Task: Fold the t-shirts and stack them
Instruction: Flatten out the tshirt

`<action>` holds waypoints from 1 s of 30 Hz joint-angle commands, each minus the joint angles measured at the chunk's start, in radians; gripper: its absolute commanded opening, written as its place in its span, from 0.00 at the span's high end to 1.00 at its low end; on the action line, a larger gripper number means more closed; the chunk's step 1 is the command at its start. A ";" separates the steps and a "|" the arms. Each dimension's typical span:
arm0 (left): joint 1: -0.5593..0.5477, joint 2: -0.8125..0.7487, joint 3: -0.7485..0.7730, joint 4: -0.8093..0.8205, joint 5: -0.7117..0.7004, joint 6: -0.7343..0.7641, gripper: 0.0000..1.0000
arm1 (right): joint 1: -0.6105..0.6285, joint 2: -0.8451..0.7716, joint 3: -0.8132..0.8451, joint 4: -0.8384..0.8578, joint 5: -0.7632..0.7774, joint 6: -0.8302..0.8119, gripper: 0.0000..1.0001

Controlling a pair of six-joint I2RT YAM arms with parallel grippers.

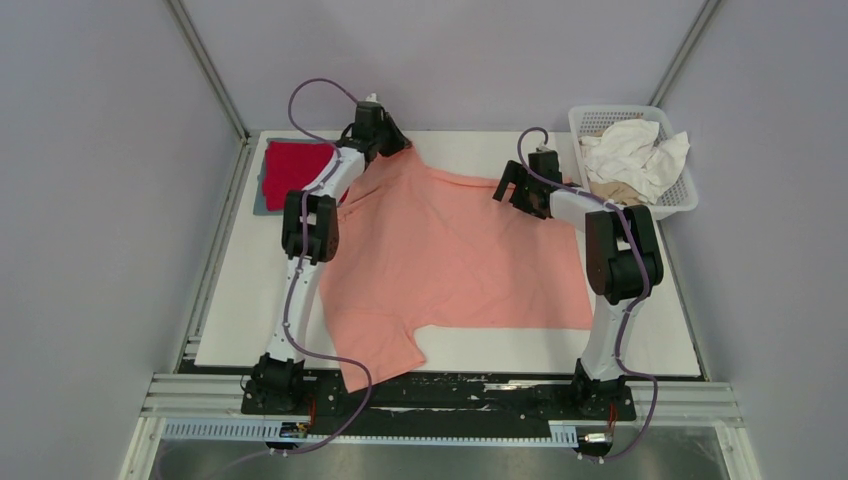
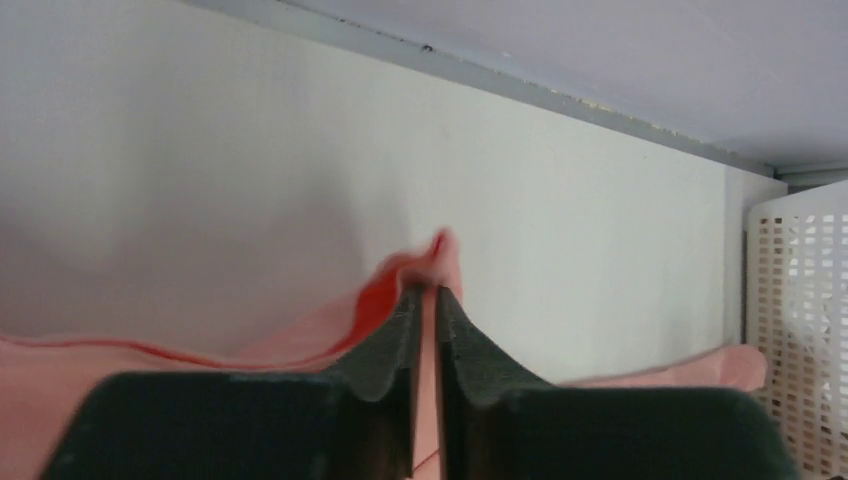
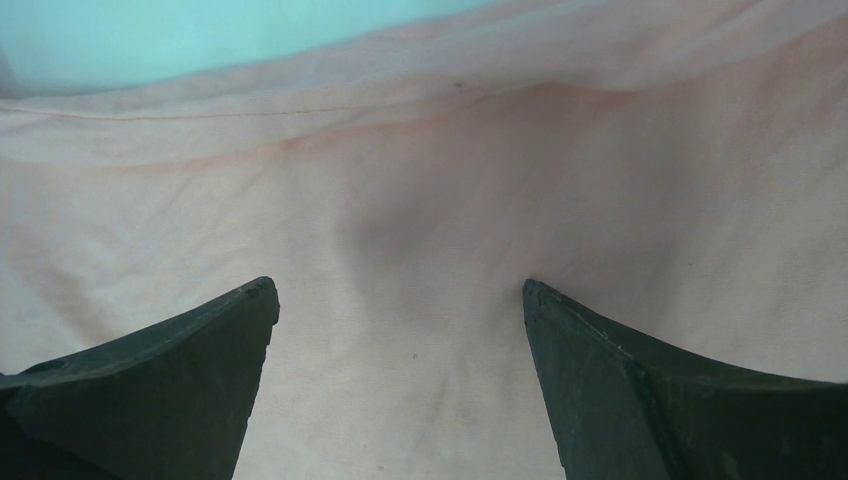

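A salmon-pink t-shirt [image 1: 450, 260] lies spread over the middle of the white table, one sleeve hanging over the near edge. My left gripper [image 1: 392, 140] is shut on its far left corner and lifts the cloth slightly; in the left wrist view the pink cloth [image 2: 400, 275] is pinched between the fingers [image 2: 385, 340]. My right gripper [image 1: 510, 190] is open, its jaws wide apart just above the shirt's far right part [image 3: 400, 230]. A folded red t-shirt [image 1: 295, 165] lies on a grey-blue one [image 1: 260, 197] at the far left.
A white lattice basket [image 1: 675, 195] at the far right corner holds crumpled white and beige shirts [image 1: 632, 155]; it also shows in the left wrist view [image 2: 800, 320]. Grey walls close in the table on three sides.
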 commanded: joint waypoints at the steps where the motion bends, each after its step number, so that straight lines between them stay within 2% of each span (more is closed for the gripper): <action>1: 0.014 0.036 0.071 0.142 0.083 0.011 0.76 | -0.006 0.031 0.003 -0.034 0.018 -0.018 0.00; 2: 0.014 0.034 0.073 0.154 0.088 0.019 0.45 | -0.005 0.027 0.002 -0.035 0.017 -0.018 0.00; 3: 0.015 0.031 0.074 0.167 0.092 0.020 0.35 | -0.005 0.023 0.001 -0.034 0.018 -0.016 0.00; 4: 0.014 0.028 0.077 0.169 0.095 0.031 0.19 | -0.004 0.019 0.002 -0.034 0.018 -0.017 0.00; 6: 0.014 0.012 0.083 0.160 0.108 0.048 0.03 | -0.006 0.006 0.003 -0.035 0.018 -0.017 0.00; 12: 0.010 -0.134 0.042 0.111 0.132 0.080 0.00 | -0.004 -0.015 0.039 -0.035 0.019 -0.025 0.00; 16: -0.036 -0.317 -0.093 0.000 0.060 0.174 0.00 | -0.006 0.013 0.089 -0.035 0.066 -0.032 0.00; 18: -0.072 -0.439 -0.245 -0.027 -0.023 0.217 0.00 | -0.006 0.033 0.118 -0.035 0.094 -0.035 0.00; 19: -0.085 -0.528 -0.374 -0.026 -0.054 0.231 0.00 | -0.006 0.041 0.140 -0.035 0.101 -0.033 0.00; 20: -0.113 -0.568 -0.443 -0.012 -0.123 0.237 0.00 | -0.008 0.057 0.158 -0.034 0.108 -0.032 0.00; 21: -0.127 -0.648 -0.589 0.000 -0.147 0.230 0.00 | -0.010 0.080 0.177 -0.035 0.106 -0.035 0.00; 22: -0.150 -0.683 -0.656 0.042 -0.167 0.224 0.00 | -0.012 0.097 0.200 -0.037 0.098 -0.035 0.00; 23: -0.160 -0.747 -0.790 0.064 -0.163 0.206 0.00 | -0.013 0.114 0.216 -0.038 0.092 -0.033 0.00; 25: -0.179 -0.819 -0.956 0.133 -0.127 0.159 0.00 | -0.017 0.145 0.245 -0.043 0.089 -0.031 0.00; 30: -0.217 -0.895 -1.207 0.221 -0.036 0.073 0.00 | -0.024 0.190 0.285 -0.044 0.084 -0.011 0.00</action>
